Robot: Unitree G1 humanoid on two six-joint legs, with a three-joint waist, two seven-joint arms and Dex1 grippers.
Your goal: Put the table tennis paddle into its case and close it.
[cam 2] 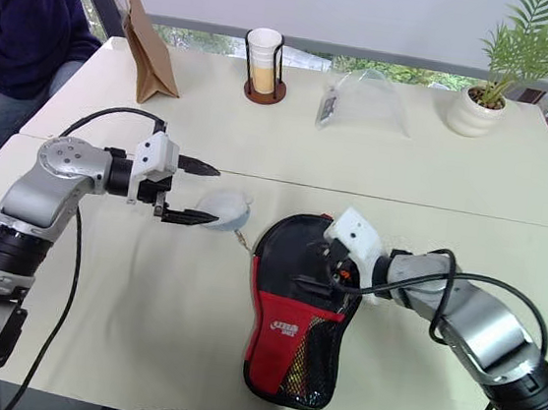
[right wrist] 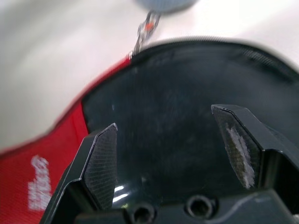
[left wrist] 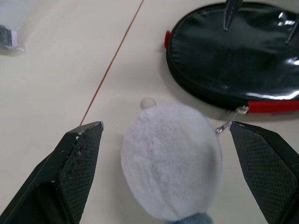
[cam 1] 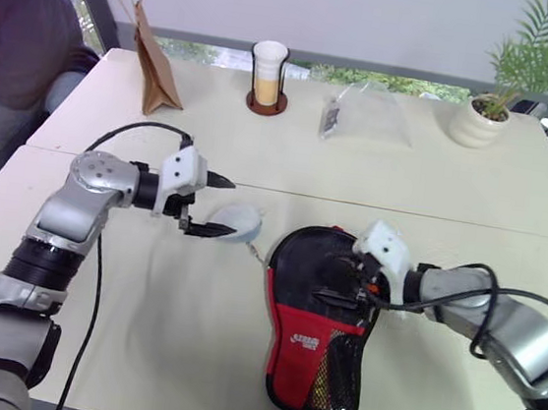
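Cream counter (cam 1: 237, 359), case (cam 1: 315, 319) lying flat near its front edge, paddle not visible; left gripper (cam 1: 210, 205) spread beside the fuzzy lump (cam 1: 235, 222), right gripper (right wrist: 170, 156) spread over the case's black face — zipper pull could snag

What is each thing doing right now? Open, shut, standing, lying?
case: lying flat, looks zipped shut
fuzzy ball: lying on the table, clipped to the zip
left gripper: open, around the ball
right gripper: open, over the case
paper bag: standing
cup: upright
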